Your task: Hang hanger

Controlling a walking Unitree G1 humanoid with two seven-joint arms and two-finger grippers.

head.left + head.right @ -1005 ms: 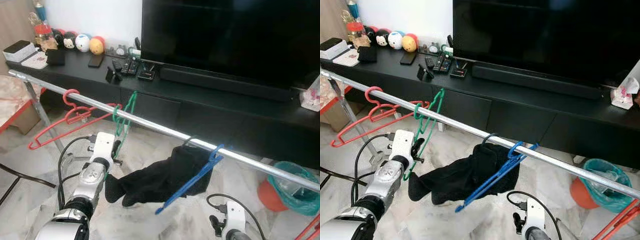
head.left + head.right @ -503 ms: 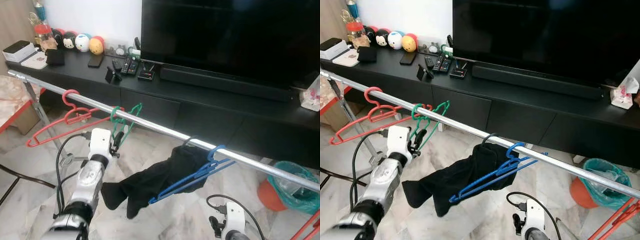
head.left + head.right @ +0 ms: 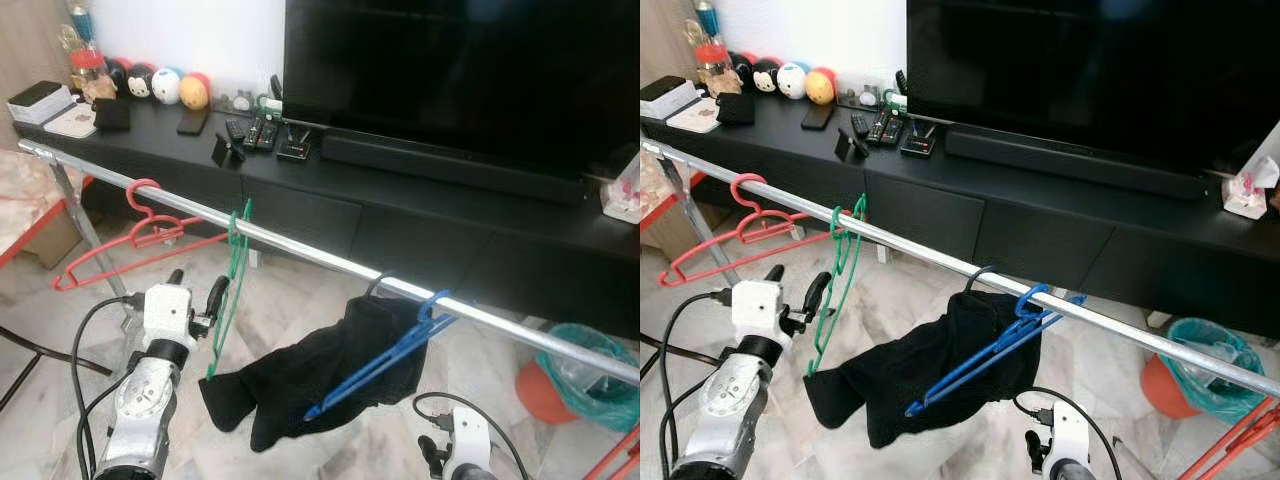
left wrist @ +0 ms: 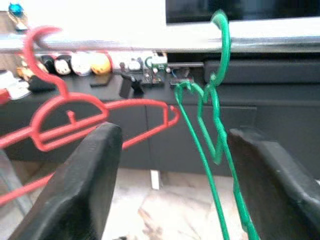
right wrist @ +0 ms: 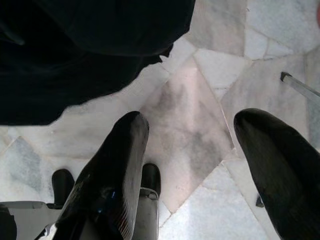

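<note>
Nearest me, the right gripper (image 5: 190, 165) hangs idle low over the marble floor (image 5: 200, 125), its fingers spread and empty. The left gripper (image 4: 170, 185) sits just below the rail (image 3: 300, 247) with its fingers parted and nothing between them; the green hanger (image 3: 231, 290) dangles just beside one finger, apart from it as far as I can tell. That hanger is hooked over the rail between the red hanger (image 3: 130, 240) and the blue hanger (image 3: 385, 355), which hangs by a black garment (image 3: 310, 375). It looks a thin plastic frame: light, fairly stiff but springy, smooth enough to slide or swing on the metal. The neck under the hook seems the surest hold. Behind stands the black counter (image 3: 420, 190) under the television (image 3: 460, 70).
</note>
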